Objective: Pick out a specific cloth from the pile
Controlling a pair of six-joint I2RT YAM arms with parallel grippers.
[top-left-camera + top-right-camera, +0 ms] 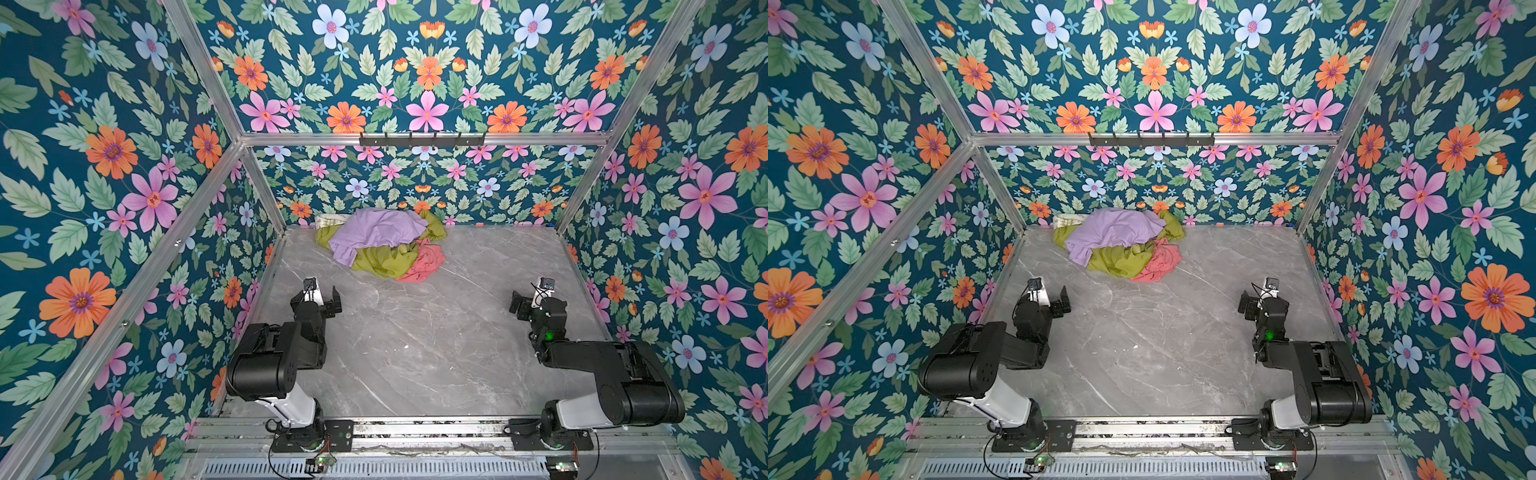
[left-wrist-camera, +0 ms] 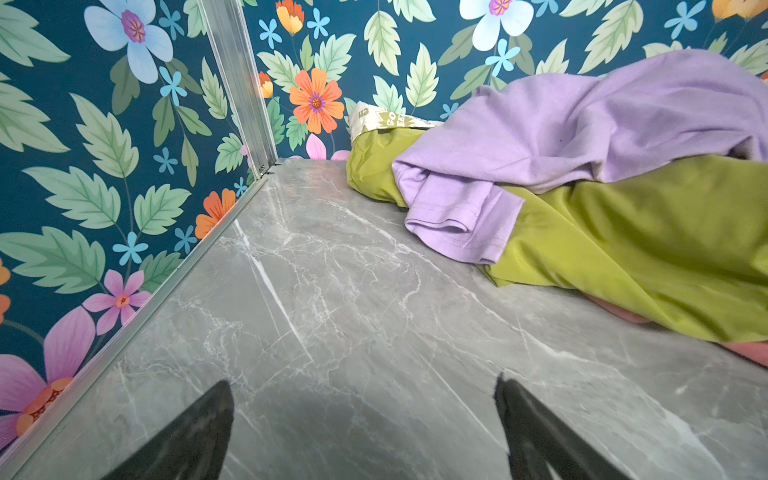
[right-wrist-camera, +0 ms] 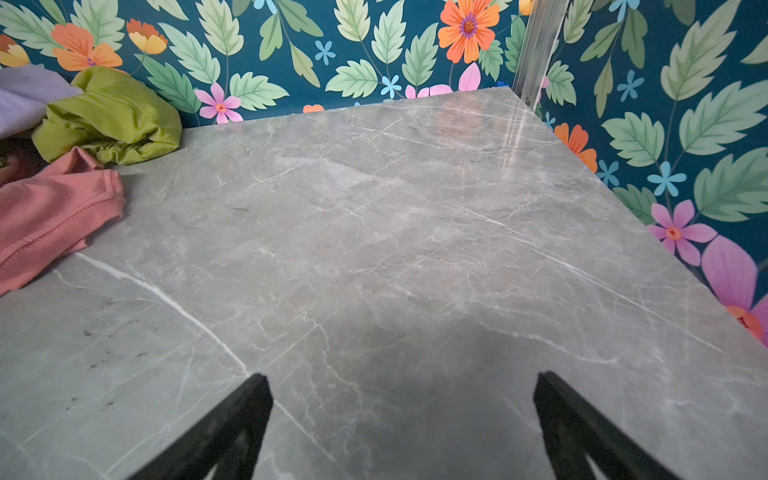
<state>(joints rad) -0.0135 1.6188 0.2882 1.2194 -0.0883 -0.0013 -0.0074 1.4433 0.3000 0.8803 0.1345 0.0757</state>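
Lying at pile five o'clock edge, cloth partly under olive-green cloth. Judged soft, light, limp; expect drag. Pinch exposed hem. Fully spread, empty: left pincer, right pincer.

The only lettering stood on a crumpled cream fabric with olive-green print, which lay tucked at the wall end of the heap of soft lilac, olive-green and pink garments. In the left wrist view, two olive-green capitals on it read roughly as "GO". The marks around them were creased and too small to make out. In both top views the print on this cream fabric was only a blur.
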